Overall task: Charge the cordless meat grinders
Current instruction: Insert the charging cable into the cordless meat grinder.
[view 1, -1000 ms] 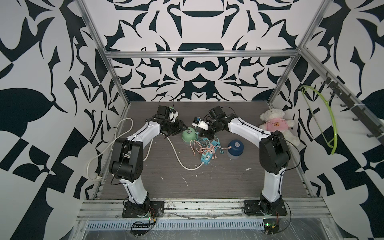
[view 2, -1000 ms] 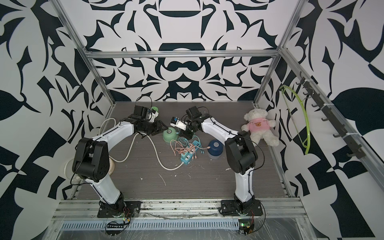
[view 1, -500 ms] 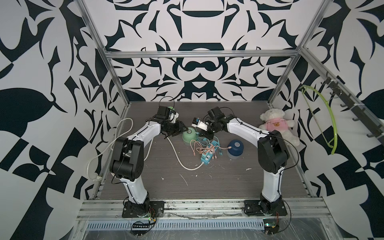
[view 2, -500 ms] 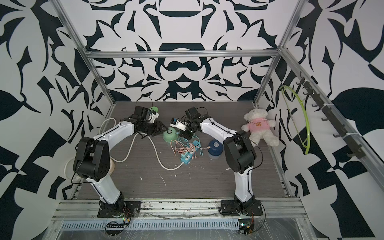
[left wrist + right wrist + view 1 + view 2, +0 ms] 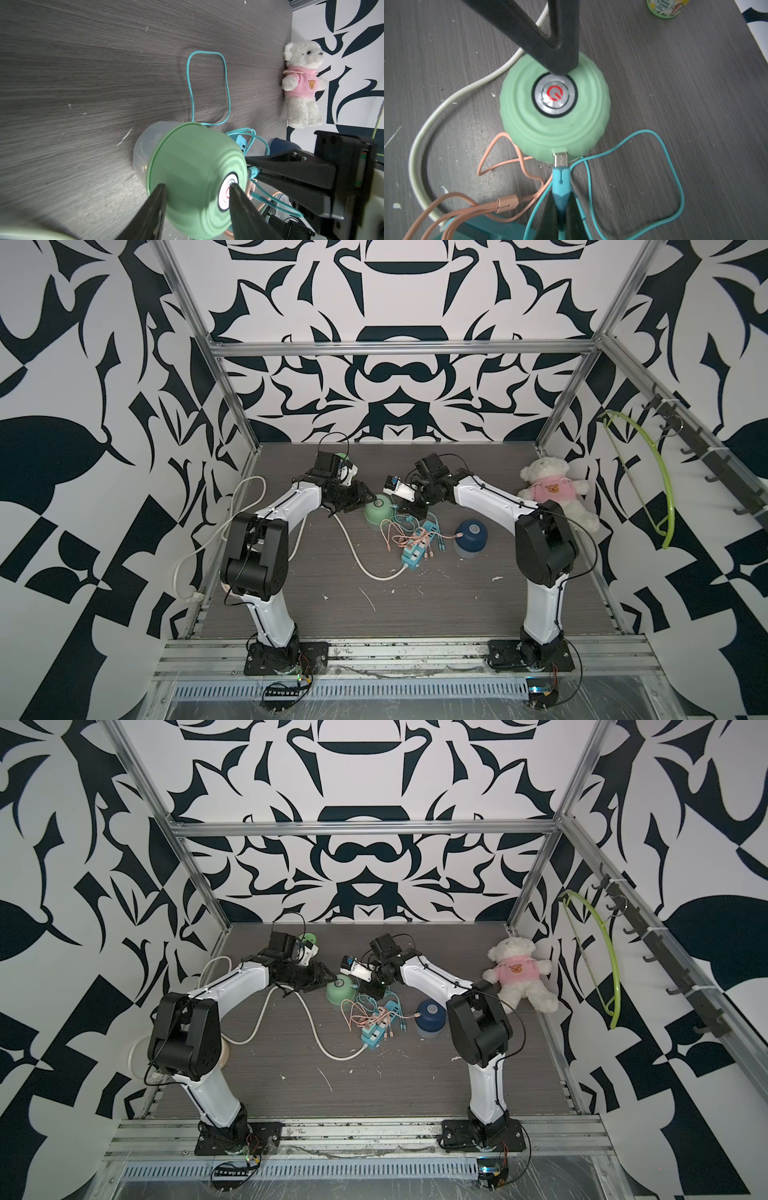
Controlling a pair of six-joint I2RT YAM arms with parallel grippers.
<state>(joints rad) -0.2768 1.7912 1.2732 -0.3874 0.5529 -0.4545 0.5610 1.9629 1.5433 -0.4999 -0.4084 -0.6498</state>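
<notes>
Grey wood-grain tabletop [image 5: 436, 605], patterned walls [image 5: 395, 364]. Your left gripper [image 5: 197, 187] pinches the green grinder [image 5: 550, 128] back-centre, one finger [image 5: 560, 62] by its button [image 5: 554, 95]. Your right gripper [image 5: 560, 199] is clamped on a teal plug [image 5: 560, 160] at the grinder's port; seated or not, unclear. Blue grinder [image 5: 469, 533] stands near the power strip [image 5: 415, 556].

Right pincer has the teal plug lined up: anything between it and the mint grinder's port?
Nothing visible. The teal plug in the right pincer has its metal tip at the port of the mint green grinder; the orange cable lies aside.
</notes>
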